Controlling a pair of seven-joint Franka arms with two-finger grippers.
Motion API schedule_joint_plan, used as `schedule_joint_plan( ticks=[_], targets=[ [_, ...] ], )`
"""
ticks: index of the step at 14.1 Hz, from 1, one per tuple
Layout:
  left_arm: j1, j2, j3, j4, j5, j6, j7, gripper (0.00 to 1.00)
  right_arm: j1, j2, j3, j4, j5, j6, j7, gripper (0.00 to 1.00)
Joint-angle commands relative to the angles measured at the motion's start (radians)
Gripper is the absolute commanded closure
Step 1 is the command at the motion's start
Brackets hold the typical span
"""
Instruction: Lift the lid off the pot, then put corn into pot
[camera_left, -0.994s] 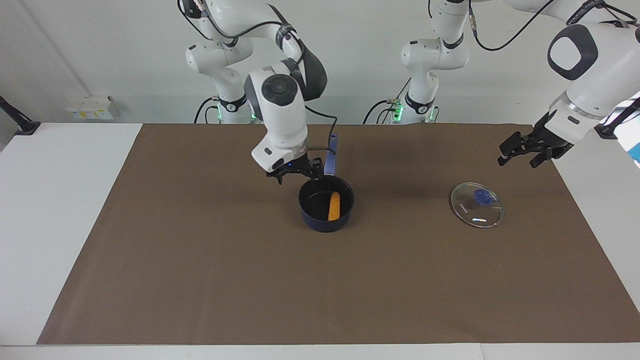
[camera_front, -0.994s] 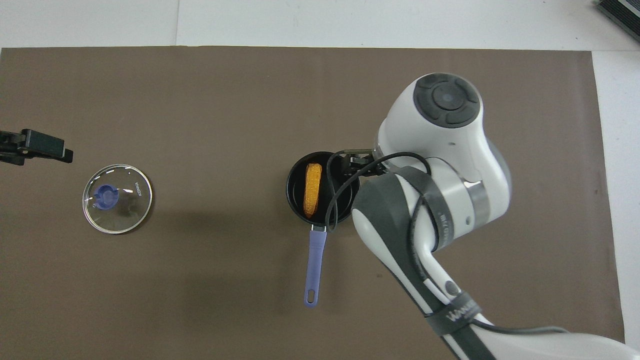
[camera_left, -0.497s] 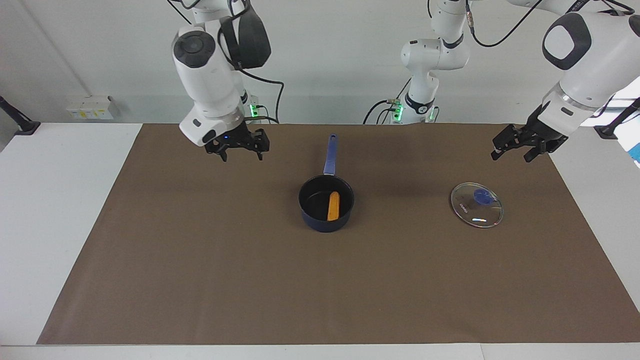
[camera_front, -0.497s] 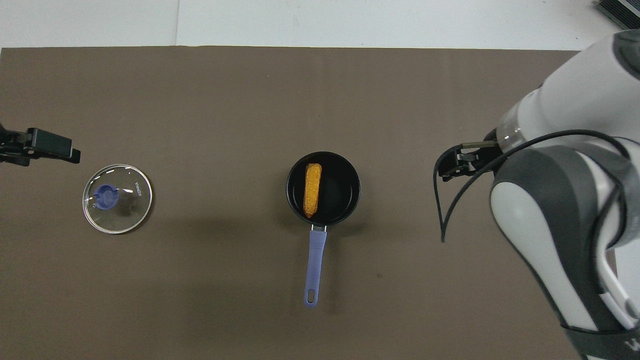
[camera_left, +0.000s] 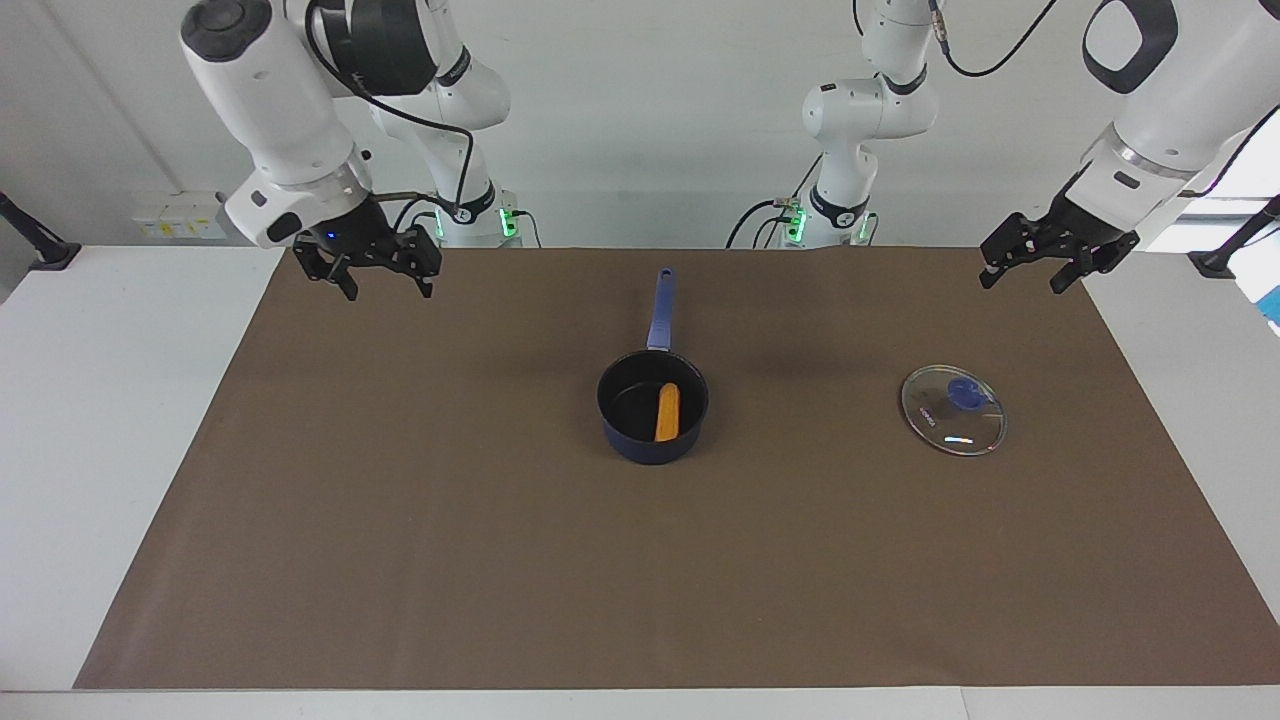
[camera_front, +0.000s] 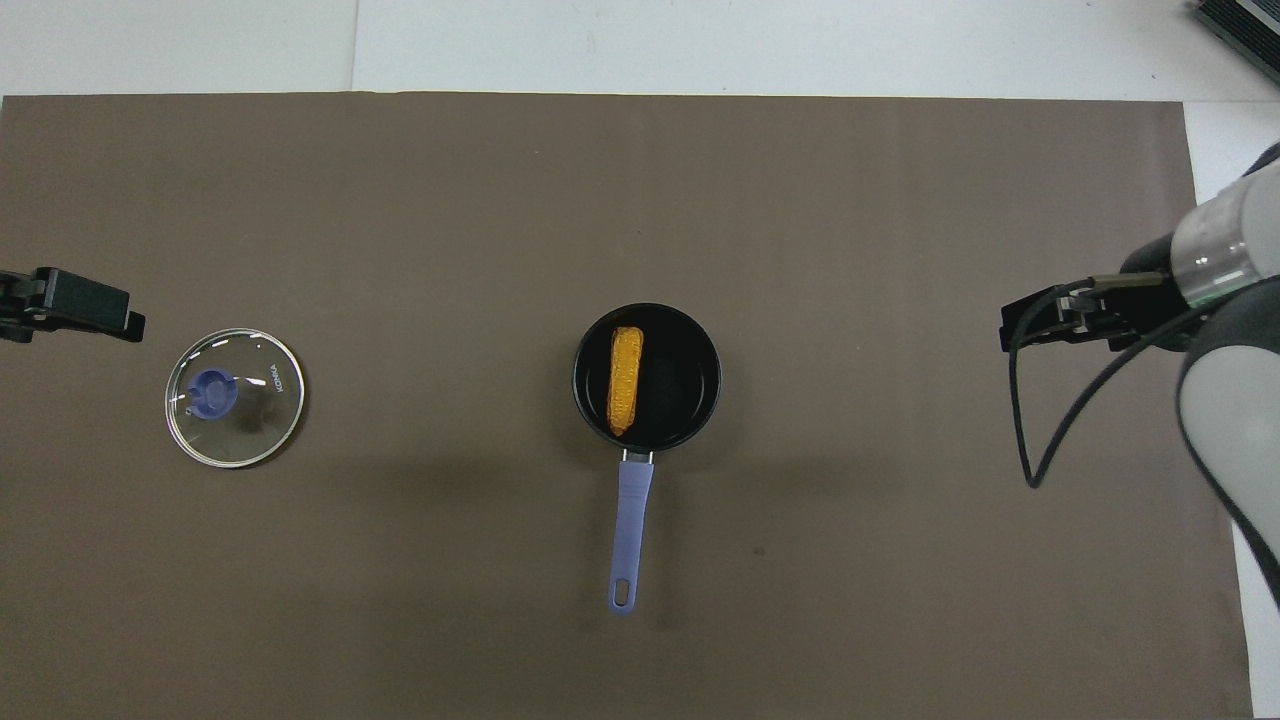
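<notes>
The dark blue pot (camera_left: 640, 443) stands mid-mat with its handle (camera_left: 659, 308) pointing toward the robots. The orange-yellow corn (camera_left: 667, 413) lies inside it, as the overhead view (camera_front: 626, 380) also shows. The glass lid (camera_left: 953, 409) with its blue knob lies flat on the mat toward the left arm's end, apart from the pot (camera_front: 685, 385); it also shows in the overhead view (camera_front: 234, 397). My right gripper (camera_left: 388, 289) is open and empty, raised over the mat's edge at the right arm's end. My left gripper (camera_left: 1022, 282) is open and empty, raised over the mat's side edge beside the lid.
A brown mat (camera_left: 640, 580) covers most of the white table (camera_left: 110, 400). A black cable (camera_front: 1030, 440) hangs from the right arm's wrist. A dark object (camera_front: 1240, 25) sits at the table's corner farthest from the robots.
My right gripper has pulled away from over the pot, rising and swinging to the right arm's end of the table. My left gripper has lifted a little. Pot, corn and lid have not moved.
</notes>
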Motion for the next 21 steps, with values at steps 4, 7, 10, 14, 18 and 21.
schedule_joint_plan(
  ticks=[4, 7, 10, 14, 18, 21],
  targets=[
    [0.010, -0.005, -0.016, 0.022, 0.039, -0.069, 0.020, 0.00, -0.024, -0.052, 0.006, 0.075, -0.012, -0.097, -0.024, 0.00],
    [0.003, 0.001, -0.027, 0.033, 0.042, -0.093, 0.022, 0.00, -0.025, -0.071, 0.003, 0.017, -0.011, -0.102, -0.026, 0.00],
    [0.003, 0.001, -0.030, 0.039, 0.043, -0.092, 0.024, 0.00, -0.030, -0.061, 0.000, 0.037, -0.044, -0.099, -0.065, 0.00],
    [0.003, 0.009, -0.031, 0.074, 0.049, -0.121, 0.040, 0.00, -0.028, -0.061, 0.001, 0.046, -0.091, -0.108, -0.098, 0.00],
    [0.003, 0.007, -0.037, 0.074, 0.049, -0.115, 0.040, 0.00, -0.030, -0.071, 0.000, 0.032, -0.068, -0.106, -0.090, 0.00],
    [0.002, 0.007, -0.038, 0.074, 0.052, -0.115, 0.040, 0.00, -0.030, -0.072, 0.000, 0.029, -0.066, -0.109, -0.090, 0.00]
  ],
)
